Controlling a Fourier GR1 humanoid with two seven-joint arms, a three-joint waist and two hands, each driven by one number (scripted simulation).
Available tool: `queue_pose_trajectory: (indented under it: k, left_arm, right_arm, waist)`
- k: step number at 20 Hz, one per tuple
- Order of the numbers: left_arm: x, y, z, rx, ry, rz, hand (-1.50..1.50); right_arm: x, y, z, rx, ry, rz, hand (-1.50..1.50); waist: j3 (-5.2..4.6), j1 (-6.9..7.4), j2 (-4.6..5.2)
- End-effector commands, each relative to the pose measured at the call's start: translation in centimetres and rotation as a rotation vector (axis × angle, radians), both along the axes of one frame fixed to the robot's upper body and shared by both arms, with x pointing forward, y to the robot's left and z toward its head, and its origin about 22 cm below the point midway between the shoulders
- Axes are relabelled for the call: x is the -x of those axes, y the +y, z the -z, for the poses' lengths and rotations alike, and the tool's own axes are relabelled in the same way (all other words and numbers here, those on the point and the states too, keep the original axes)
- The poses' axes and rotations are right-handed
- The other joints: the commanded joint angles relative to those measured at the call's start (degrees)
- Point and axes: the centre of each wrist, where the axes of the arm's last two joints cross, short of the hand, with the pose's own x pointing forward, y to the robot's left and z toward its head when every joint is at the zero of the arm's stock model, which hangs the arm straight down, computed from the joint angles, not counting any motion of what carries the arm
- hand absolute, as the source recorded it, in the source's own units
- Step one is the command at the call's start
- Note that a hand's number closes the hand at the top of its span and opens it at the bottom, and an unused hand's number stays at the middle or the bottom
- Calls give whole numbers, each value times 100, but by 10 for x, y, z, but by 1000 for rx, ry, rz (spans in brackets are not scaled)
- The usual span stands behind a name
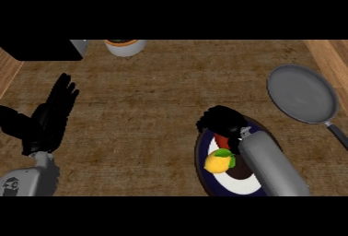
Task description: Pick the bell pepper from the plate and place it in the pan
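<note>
Bell pepper: yellow with a green stem; lies on the plate, on its left half, just beside the right forearm. Stem end faces right and slightly up in the view, toward the forearm. Body looks nearly round, so a long axis is hard to tell; if any, it runs from lower left to upper right.

Plate: round, dark blue rim, white band, dark centre with a red patch near the top; sits on the bench at lower right, partly covered by the right forearm.

Pan: grey, round, shallow; at the right of the bench, well apart from the pepper, handle running down and right to the view's edge. Nothing lies in it.

Right robot hand: black, over the far rim of the plate, fingers curled inward; it is beyond the pepper and not closed round it. Whether it touches the plate cannot be told.

Left robot hand: black, at the left edge of the view, fingers straight and spread, pointing up; resting, holding nothing.

Bench: brown woven-looking top with wooden borders at left and right.

White pot: at the far edge, upper left of centre, dark contents.

Black block: at the far left corner.
</note>
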Motion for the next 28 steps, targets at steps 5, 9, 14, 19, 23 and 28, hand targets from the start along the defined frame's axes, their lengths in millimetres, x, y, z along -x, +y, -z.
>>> queue_pose_trajectory:
  k: [5,9,14,19,23,28]
  left_arm:
    - [9,1,-4,-1,14,-25,0]
    - [9,7,-3,-15,12,-32,0]
    - [8,3,-6,-5,-4,-31,0]
    - [11,-8,1,-6,-6,10,0]
    - [3,-9,-11,-11,0,7,0]
    - [-5,12,-9,-17,-16,20,0]
  right_arm:
    - [36,-77,-7,-134,-141,497,150]
    - [48,-69,-67,-231,-403,507,150]
    - [92,-75,-135,-347,-573,512,150]
    - [128,-83,-170,-373,-554,601,150]
    - [101,-115,-187,-453,-555,700,150]
    - [73,-157,-194,-502,-604,791,150]
  waist:
    - [12,-252,-19]
    - [5,-239,-14]
    - [4,-209,3]
    - [12,14,72]
    - [15,61,86]
    - [15,73,97]
